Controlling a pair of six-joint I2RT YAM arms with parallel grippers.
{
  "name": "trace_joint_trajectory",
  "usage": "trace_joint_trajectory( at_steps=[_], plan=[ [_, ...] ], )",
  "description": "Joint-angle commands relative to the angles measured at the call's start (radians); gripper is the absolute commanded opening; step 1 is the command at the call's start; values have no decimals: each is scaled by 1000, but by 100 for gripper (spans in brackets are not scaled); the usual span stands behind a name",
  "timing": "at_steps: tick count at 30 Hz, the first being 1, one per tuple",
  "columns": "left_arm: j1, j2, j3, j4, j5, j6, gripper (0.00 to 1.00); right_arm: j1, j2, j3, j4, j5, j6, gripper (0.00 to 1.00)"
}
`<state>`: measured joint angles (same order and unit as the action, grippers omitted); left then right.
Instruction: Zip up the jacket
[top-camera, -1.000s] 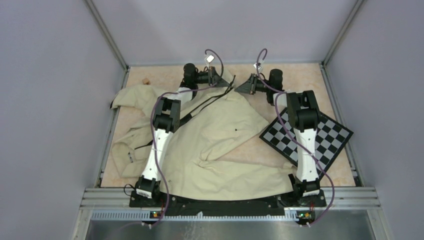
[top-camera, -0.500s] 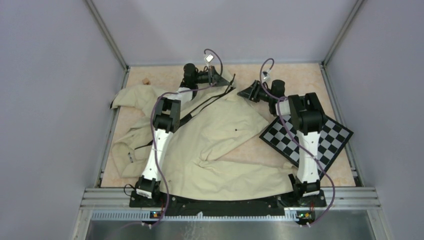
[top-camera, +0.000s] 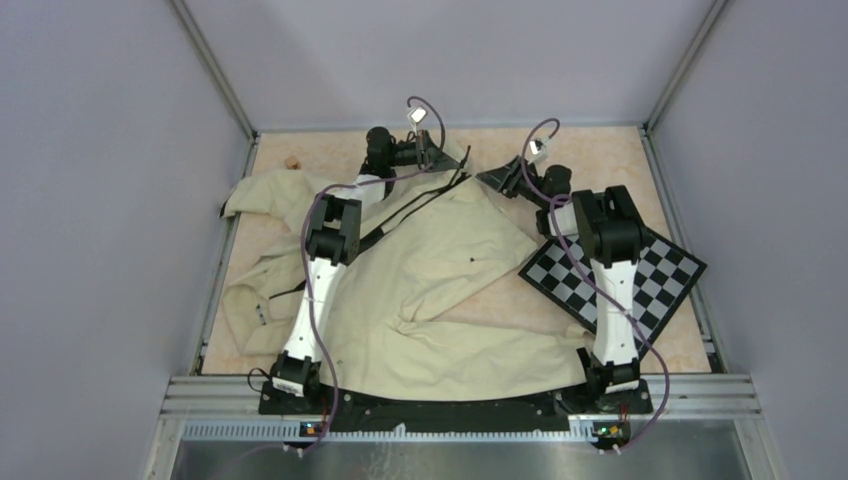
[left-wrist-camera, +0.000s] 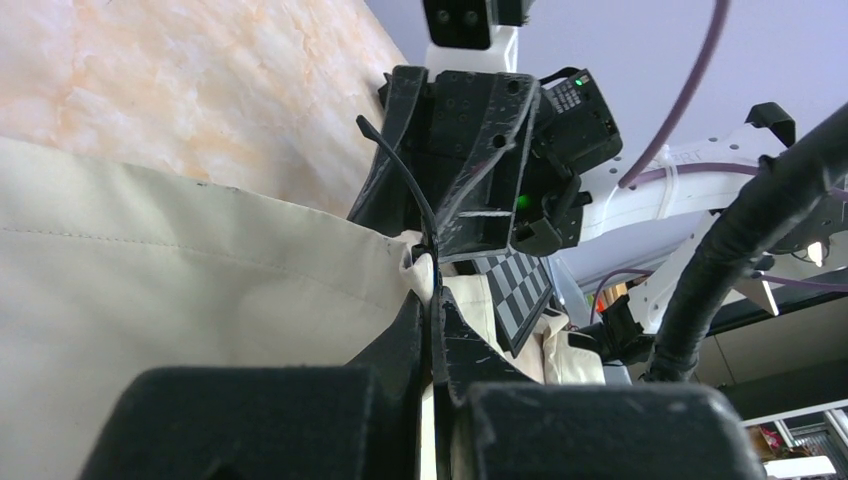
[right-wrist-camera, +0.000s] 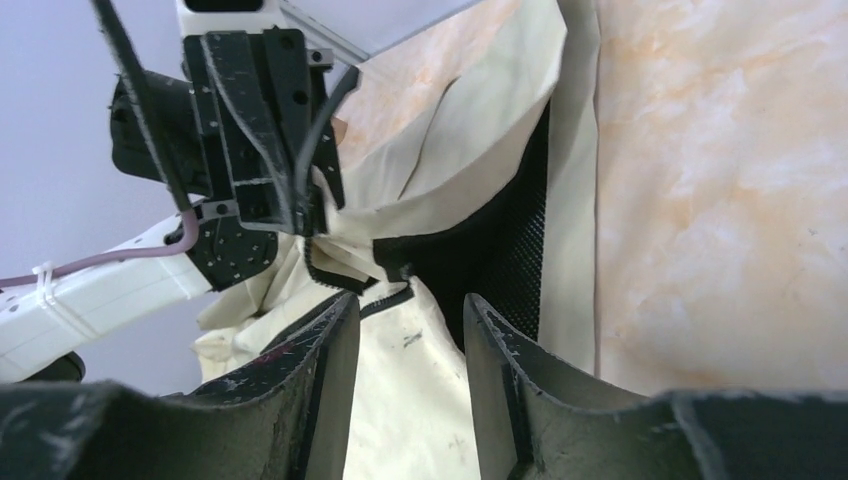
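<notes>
Now: right fingers (right-wrist-camera: 325, 360) newly spread, empty, just short of jacket (right-wrist-camera: 470, 120); left fingers (left-wrist-camera: 400, 345) pinching its edge; regrasp likely needed.

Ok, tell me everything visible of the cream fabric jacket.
The cream fabric jacket lies wrinkled and unzipped across the left and middle of the marbled table. A black zipper strip runs along its open edge; black mesh lining shows inside. The left gripper is shut on its far edge; the open right gripper hovers close, holding nothing.

No readable text, label, brand, number or sign on jacket (top-camera: 440, 270) or checkerboard (top-camera: 672, 275).
</notes>
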<state>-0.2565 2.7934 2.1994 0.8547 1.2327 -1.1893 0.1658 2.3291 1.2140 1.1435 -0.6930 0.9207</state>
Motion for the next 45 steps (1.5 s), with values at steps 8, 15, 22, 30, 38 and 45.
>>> trace_joint_trajectory(
  at_steps=[8, 15, 22, 30, 38, 45],
  plan=[
    [2, 9, 13, 66, -1, -10, 0, 18, 57, 70, 15, -3, -5, 42],
    [0, 11, 14, 63, -3, -9, 0, 26, 86, 108, 1, -38, 4, 36],
    [0, 13, 19, 52, -3, 0, 0, 27, 96, 119, 8, -55, 12, 32],
    [-3, 18, 25, 42, -1, 3, 0, 29, 123, 151, 58, -82, 50, 14],
    [-3, 23, 41, 11, 49, 39, 0, 18, 76, 167, 76, -242, 59, 0],
    [-3, 24, 48, 31, 102, 45, 0, 2, 36, 171, -76, -369, -65, 0]
  ],
)
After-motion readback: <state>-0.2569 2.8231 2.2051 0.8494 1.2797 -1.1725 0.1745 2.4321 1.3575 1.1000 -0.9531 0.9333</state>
